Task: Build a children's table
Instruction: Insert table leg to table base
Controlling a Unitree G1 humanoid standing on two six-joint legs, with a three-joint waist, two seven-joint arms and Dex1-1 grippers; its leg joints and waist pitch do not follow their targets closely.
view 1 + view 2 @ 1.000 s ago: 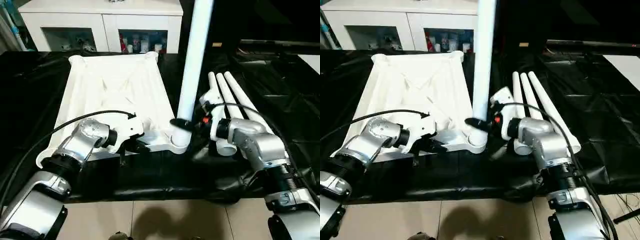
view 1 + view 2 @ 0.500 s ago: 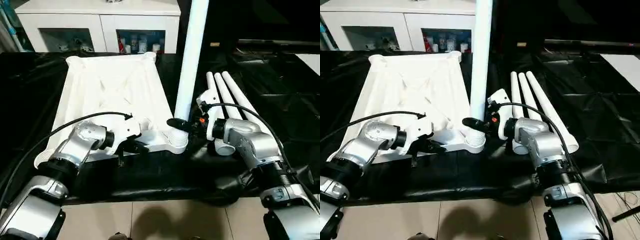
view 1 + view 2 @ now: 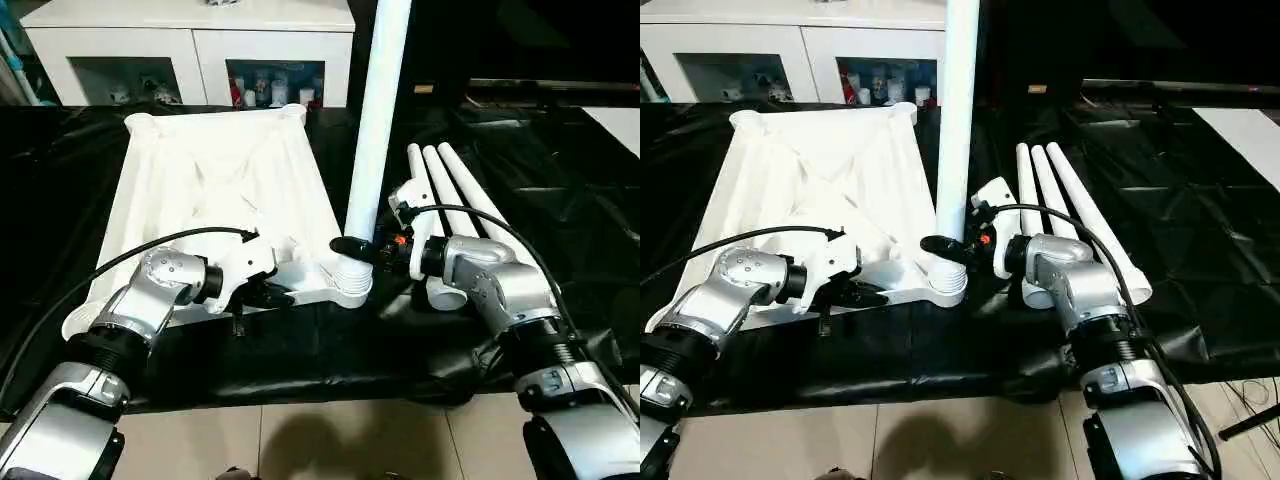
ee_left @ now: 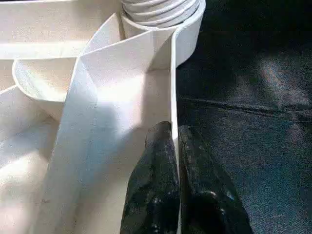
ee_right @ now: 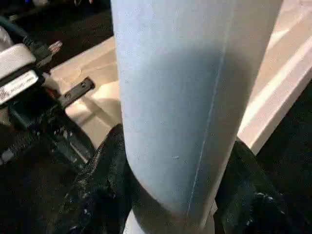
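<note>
The white tabletop (image 3: 215, 190) lies upside down on a black sheet, ribbed underside up. One white table leg (image 3: 378, 120) stands upright in the threaded socket (image 3: 350, 285) at its near right corner. My right gripper (image 3: 358, 248) is shut on this leg just above the socket, and its black fingers (image 5: 97, 185) wrap both sides of the tube (image 5: 195, 97). My left gripper (image 3: 268, 297) is shut on the tabletop's near rim. Its two fingertips (image 4: 173, 129) pinch the thin wall (image 4: 173, 73) a short way from the socket (image 4: 161, 9).
Three more white legs (image 3: 450, 190) lie side by side on the black sheet right of the tabletop, behind my right forearm. A white glass-door cabinet (image 3: 190, 40) stands at the back. Tiled floor (image 3: 320, 440) runs along the sheet's near edge.
The whole picture has shifted a little with the camera. Both grippers keep their holds, and the upright leg stays in the socket.
</note>
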